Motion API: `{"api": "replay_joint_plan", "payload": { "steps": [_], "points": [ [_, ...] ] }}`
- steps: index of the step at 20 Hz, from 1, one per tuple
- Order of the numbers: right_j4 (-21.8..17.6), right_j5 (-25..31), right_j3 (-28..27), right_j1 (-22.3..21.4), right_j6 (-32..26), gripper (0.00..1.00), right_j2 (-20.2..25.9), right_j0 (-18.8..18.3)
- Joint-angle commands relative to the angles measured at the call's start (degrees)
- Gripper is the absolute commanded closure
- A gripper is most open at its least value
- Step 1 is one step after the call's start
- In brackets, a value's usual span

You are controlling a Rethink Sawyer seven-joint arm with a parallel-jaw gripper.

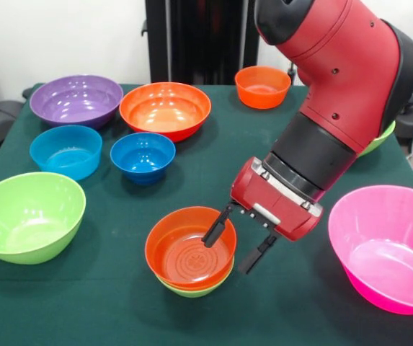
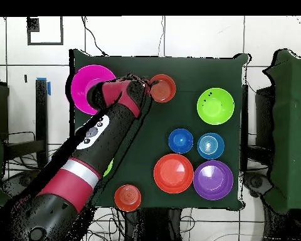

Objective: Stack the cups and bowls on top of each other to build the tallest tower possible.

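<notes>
Front view, nearest the camera: the tower (image 1: 190, 254), an orange bowl nested in a lime green one whose rim shows beneath it, on the green table (image 1: 105, 310). The gripper (image 1: 239, 245) hangs at the tower's right rim with fingers apart: one black finger (image 1: 215, 229) dips inside the orange bowl, the other stands outside the wall, so the rim lies between them. No contact with the wall can be confirmed. The relation that governs the next move is this straddle; the jaws would need only to close across the rim to hold the top bowl, or to rise clear if it is already placed. The bowl is round and has no long axis.

To either side: a pink bowl (image 1: 386, 246) at right, a large lime bowl (image 1: 27, 216) at left, both well apart from the tower.

Middle distance: a small blue bowl (image 1: 143, 156) beside a lighter blue bowl (image 1: 65, 151).

Far side: a purple bowl (image 1: 76, 100), a wide orange bowl (image 1: 165, 109) and a small orange bowl (image 1: 262, 86). Another lime rim (image 1: 379, 139) shows behind the arm.

No brand, label or writing is legible in either view.
</notes>
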Motion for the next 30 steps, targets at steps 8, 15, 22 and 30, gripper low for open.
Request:
{"api": "replay_joint_plan", "payload": {
  "steps": [8,15,22,30],
  "points": [
    [-1.3,4.5,1.6,-4.1,2.0,0.0,12.8,-0.7],
    [-3.7,-0.5,6.2,-9.2,-0.9,0.0,17.2,-2.3],
    [-7.7,-5.5,12.8,-15.7,-4.7,0.0,22.5,-5.1],
    [-12.6,-6.9,15.3,-19.5,-4.9,0.0,26.3,-7.4]
  ]
}}
